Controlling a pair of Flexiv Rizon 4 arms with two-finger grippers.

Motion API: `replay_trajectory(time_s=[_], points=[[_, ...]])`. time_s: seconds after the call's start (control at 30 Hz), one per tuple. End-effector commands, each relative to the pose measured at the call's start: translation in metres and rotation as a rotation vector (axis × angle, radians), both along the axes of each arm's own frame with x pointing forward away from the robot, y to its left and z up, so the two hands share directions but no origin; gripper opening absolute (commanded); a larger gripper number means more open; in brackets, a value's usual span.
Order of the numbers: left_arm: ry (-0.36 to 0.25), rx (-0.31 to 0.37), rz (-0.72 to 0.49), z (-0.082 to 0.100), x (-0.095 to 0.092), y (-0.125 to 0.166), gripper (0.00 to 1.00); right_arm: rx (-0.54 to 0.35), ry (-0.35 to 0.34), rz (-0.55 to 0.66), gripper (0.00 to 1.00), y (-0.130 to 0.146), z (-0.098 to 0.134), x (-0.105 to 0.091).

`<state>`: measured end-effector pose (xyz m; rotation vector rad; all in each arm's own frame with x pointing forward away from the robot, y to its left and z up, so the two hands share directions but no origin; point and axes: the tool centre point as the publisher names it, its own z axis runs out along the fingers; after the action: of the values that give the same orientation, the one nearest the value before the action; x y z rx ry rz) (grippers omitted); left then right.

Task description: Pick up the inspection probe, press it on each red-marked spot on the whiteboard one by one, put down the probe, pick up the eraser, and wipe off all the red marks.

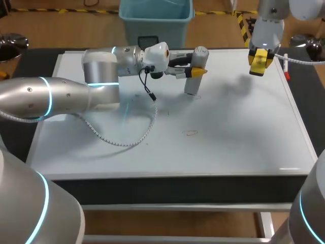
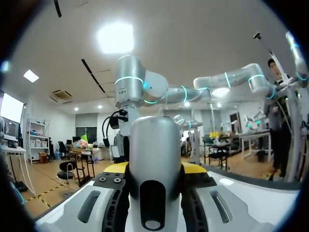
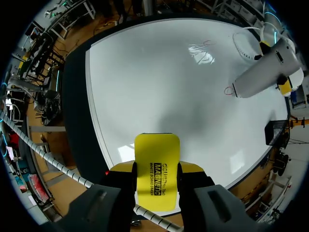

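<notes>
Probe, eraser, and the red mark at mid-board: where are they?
probe [image 1: 191, 85], head view, lower silver body.
eraser [image 3: 157, 164], right wrist view, yellow face.
red mark [image 1: 191, 133], head view, on the scribble.

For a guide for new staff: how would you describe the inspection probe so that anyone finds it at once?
Start at the large whiteboard. Near the middle of its far edge, the left gripper holds the probe roughly upright, its lower end just above the board. It is a grey cylinder, unlike the flat yellow eraser in the right gripper.
</notes>
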<state>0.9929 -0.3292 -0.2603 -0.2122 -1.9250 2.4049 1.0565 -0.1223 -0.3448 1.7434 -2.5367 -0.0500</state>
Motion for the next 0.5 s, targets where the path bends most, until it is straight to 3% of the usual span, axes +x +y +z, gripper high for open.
replay_trajectory(time_s=[0.03, 0.27, 0.5], points=[[-0.011, -0.002, 0.013, 0.014, -0.003, 0.010, 0.00, -0.002, 0.000, 0.003, 0.00, -0.001, 0.001, 0.000], [-0.028, -0.010, 0.055, 0.024, 0.001, 0.032, 0.00, -0.002, 0.000, 0.003, 0.00, -0.001, 0.001, 0.000], [-0.006, -0.046, 0.118, 0.025, 0.010, 0.069, 0.00, -0.002, 0.000, 0.003, 0.00, -0.001, 0.001, 0.000]])
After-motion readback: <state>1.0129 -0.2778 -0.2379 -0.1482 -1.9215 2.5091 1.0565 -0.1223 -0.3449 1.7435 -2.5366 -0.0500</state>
